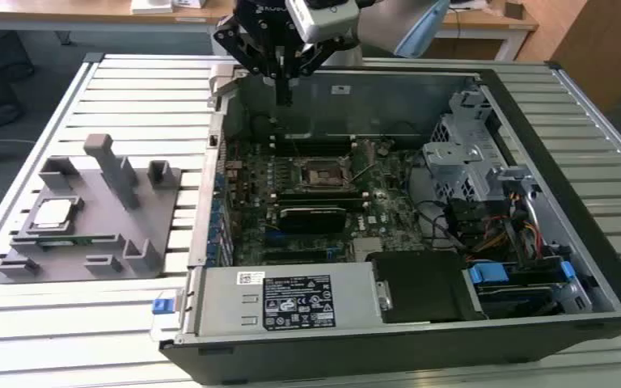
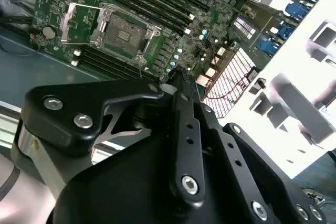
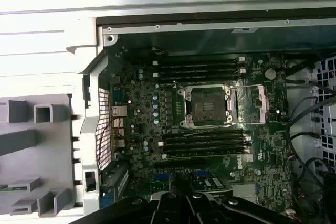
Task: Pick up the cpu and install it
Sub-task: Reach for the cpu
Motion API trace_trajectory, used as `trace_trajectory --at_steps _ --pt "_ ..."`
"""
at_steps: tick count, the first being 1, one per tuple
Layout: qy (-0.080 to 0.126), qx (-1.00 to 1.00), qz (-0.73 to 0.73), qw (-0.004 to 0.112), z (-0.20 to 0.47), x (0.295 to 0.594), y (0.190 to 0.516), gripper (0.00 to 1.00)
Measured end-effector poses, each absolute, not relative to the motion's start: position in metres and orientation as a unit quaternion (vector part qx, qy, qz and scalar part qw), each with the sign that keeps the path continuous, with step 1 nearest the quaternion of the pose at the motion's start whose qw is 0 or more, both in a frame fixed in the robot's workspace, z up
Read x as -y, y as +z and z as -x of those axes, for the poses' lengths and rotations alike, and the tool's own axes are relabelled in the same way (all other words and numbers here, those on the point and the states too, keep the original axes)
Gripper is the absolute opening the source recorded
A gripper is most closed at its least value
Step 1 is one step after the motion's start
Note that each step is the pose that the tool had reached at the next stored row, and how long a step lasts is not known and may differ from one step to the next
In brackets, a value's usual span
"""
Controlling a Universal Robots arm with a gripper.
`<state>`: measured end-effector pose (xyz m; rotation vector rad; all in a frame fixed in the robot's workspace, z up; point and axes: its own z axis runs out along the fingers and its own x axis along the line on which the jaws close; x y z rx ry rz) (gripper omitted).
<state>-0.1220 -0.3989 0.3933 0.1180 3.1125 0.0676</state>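
The cpu (image 1: 54, 212), a small square chip with a pale metal top, lies flat on the grey plastic fixture (image 1: 84, 259) at the exterior view's left, outside the computer case. My gripper (image 1: 284, 90) hangs over the back wall of the open case, far from the cpu, its two black fingers pressed together and pointing down with nothing between them. In the second wrist view the gripper (image 2: 178, 77) tapers to one closed tip above the motherboard. The socket (image 1: 318, 171) (image 2: 122, 31) (image 3: 207, 103) stands with its metal frame open and a dark centre.
The open case (image 1: 569, 113) lies on a slatted metal table (image 1: 127, 89). Drive cage and cables (image 1: 472, 162) fill its right side, and a power supply (image 1: 289, 301) its front. Memory slots (image 3: 202, 69) flank the socket. A green memory stick (image 1: 68, 240) rests on the fixture.
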Motion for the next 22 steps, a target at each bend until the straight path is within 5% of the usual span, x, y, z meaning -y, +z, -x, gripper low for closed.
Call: trace_trajectory --at_steps 22 --pt "0.022 -0.999 -0.038 0.013 0.1313 0.3989 0.3933 0.11"
